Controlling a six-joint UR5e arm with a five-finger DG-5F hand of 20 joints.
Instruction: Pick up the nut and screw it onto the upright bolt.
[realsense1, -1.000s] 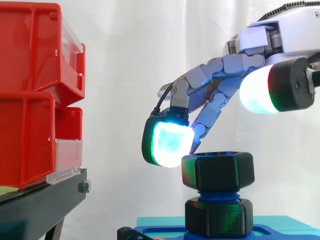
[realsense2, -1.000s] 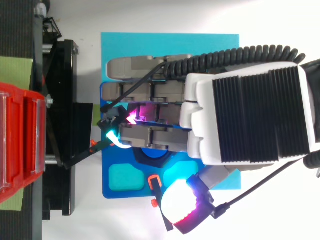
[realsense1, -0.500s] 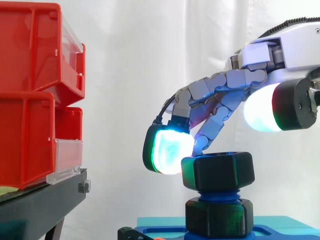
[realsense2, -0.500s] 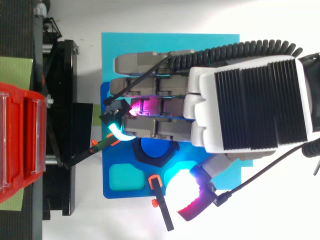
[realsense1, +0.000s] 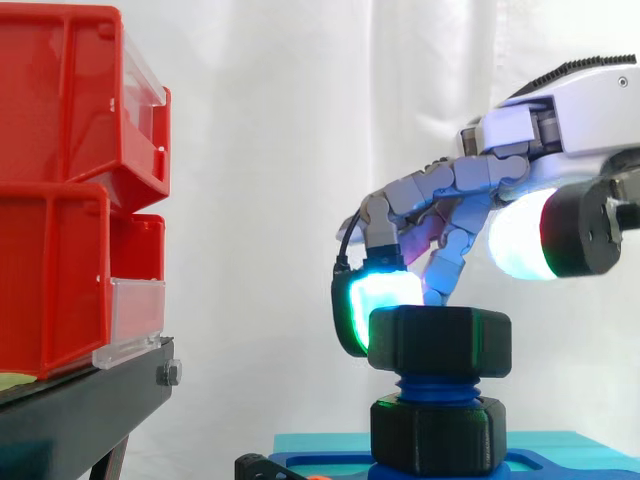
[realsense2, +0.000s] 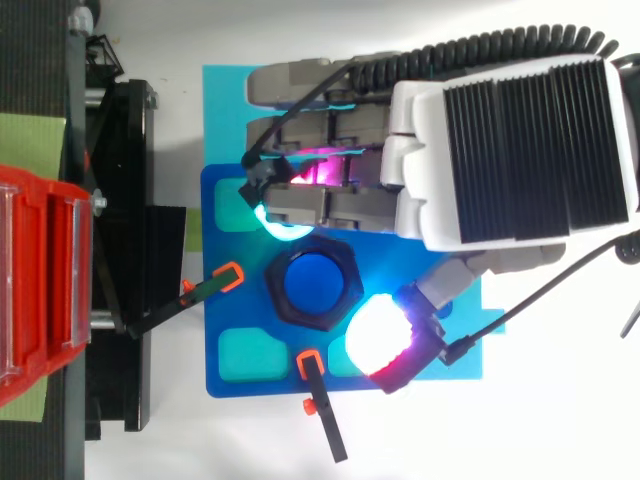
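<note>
Shifted sideways off the nut (realsense1: 438, 342) since the earlier frames, the hand (realsense2: 500, 150) stands just beside it, curled and grasping nothing. The nut sits on the upright bolt (realsense2: 314, 282), axis vertical. One fingertip (realsense1: 385, 295) appears to touch its flank, and the thumb (realsense1: 520, 243) rides above.

The hand (realsense2: 520, 140) wears a glossy white shell with a black ribbed panel on its back, at two o'clock in the top view. Its fingers (realsense1: 440, 185) are chains of blocky grey links. One pad (realsense1: 385, 298) glows cyan-green in a black housing. The thumb's pad (realsense1: 518, 242), at three o'clock in the side view, glows white with a red edge.
</note>
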